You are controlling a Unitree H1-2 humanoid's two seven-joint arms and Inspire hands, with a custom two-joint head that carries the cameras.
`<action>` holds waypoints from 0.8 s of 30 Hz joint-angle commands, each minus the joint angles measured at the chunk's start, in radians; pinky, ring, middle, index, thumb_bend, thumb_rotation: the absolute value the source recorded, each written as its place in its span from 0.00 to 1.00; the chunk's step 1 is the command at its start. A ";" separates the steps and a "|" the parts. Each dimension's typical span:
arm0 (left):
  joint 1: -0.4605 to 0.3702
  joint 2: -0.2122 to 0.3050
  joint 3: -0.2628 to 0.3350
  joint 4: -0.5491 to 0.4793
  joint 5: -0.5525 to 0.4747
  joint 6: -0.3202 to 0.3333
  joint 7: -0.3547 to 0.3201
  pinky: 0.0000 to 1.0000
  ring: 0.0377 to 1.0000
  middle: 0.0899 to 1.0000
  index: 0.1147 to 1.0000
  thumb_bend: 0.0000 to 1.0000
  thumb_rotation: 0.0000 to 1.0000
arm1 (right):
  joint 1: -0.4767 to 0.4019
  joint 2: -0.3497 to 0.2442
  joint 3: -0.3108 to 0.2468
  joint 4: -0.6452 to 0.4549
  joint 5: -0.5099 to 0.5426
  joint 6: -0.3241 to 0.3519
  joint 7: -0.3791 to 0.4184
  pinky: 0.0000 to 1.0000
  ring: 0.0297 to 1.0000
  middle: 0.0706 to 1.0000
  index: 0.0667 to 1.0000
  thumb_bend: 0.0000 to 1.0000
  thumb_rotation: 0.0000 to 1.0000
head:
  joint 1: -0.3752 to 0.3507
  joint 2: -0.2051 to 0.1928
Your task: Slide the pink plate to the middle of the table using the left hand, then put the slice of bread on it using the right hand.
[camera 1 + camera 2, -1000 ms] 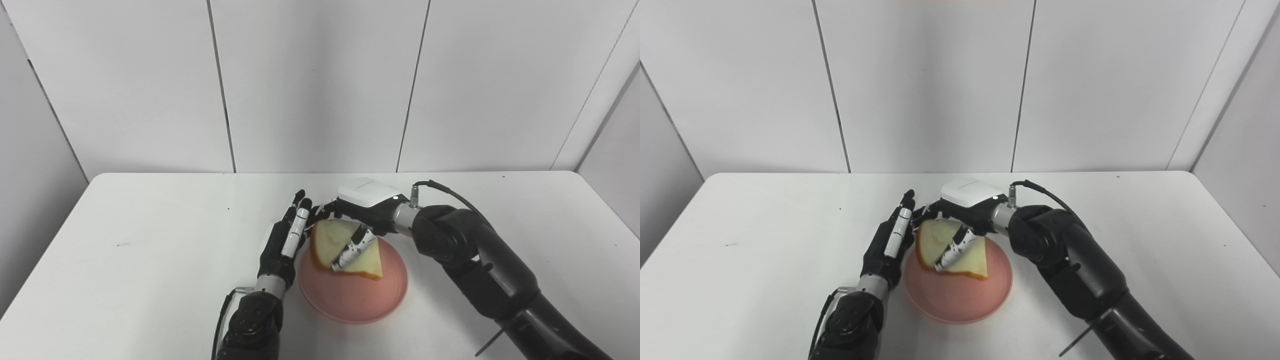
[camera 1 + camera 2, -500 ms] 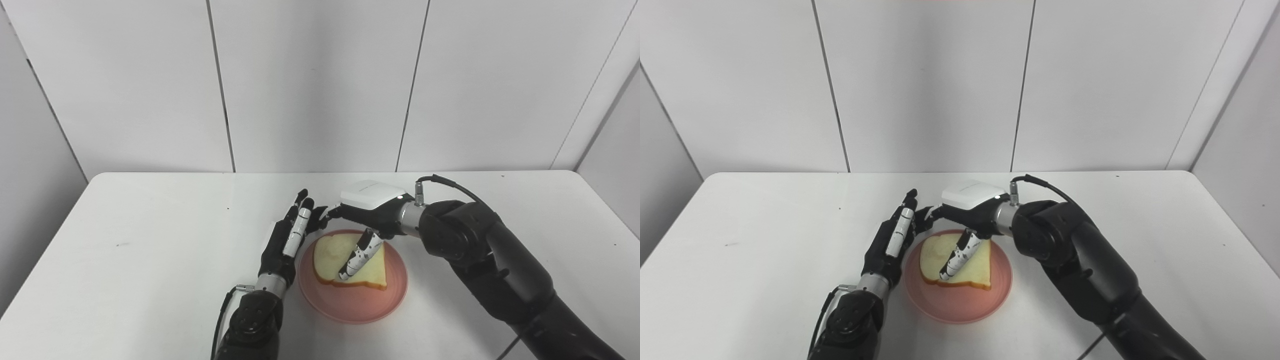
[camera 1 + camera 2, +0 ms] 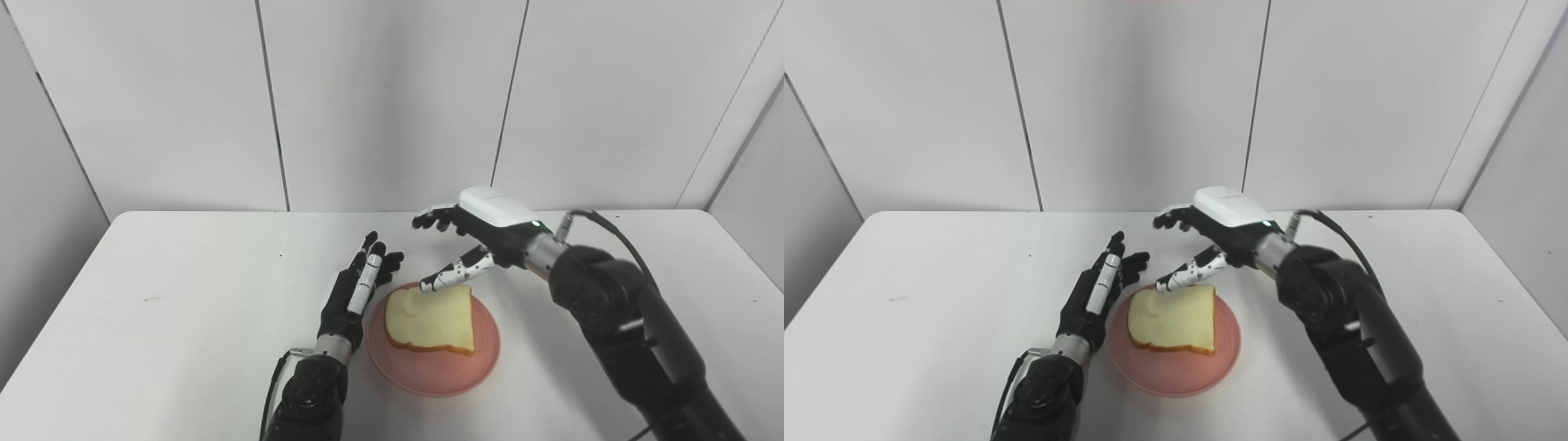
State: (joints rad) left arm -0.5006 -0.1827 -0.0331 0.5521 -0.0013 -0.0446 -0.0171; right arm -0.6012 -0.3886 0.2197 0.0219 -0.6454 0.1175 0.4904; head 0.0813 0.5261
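— Since a second ago the right hand [image 3: 484, 236] has let go of the slice of bread [image 3: 430, 319] and risen off it; the slice, tilted then, now lies flat. Do you see it the same way?

— Yes. The hand hangs above the far edge of the pink plate [image 3: 441, 375], fingers spread and holding nothing, its thumb pointing down toward the bread's far edge — whether the tip touches, I cannot tell.

— And the plate?

— Near the middle of the white table [image 3: 153, 318], a little toward the near edge. The bread sits on its far half, crust edge toward the camera.

— What about the left hand [image 3: 1093, 294]?

— It has kept its place, just beside the plate's left rim, fingers straight and slightly apart, holding nothing — edge-on to the table, palm facing the plate.

— Touching the rim?

— Close against it; contact is not clear from either view.
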 commanded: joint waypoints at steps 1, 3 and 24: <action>0.052 0.007 0.015 0.042 -0.017 0.067 0.011 0.76 0.80 0.76 0.93 0.75 0.85 | -0.004 0.022 -0.046 0.029 0.046 -0.032 -0.104 0.65 0.76 0.80 0.80 0.81 0.84 | -0.003 0.003; 0.055 0.006 0.017 0.040 -0.011 0.057 0.019 0.75 0.84 0.84 0.92 0.75 0.84 | 0.027 0.052 -0.077 0.073 0.084 -0.030 -0.166 0.71 0.81 0.85 0.83 0.80 0.93 | -0.006 0.006; 0.068 -0.002 -0.015 0.055 0.103 -0.064 0.153 1.00 1.00 1.00 0.90 0.74 0.88 | 0.191 0.302 -0.380 0.189 0.663 -0.049 -0.416 0.80 0.85 0.86 0.85 0.84 1.00 | -0.025 0.012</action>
State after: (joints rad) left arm -0.4776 -0.1953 -0.0481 0.5726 0.0894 -0.1445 0.1120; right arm -0.3985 -0.0946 -0.1541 0.2504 -0.0065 0.0674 0.0903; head 0.0552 0.5369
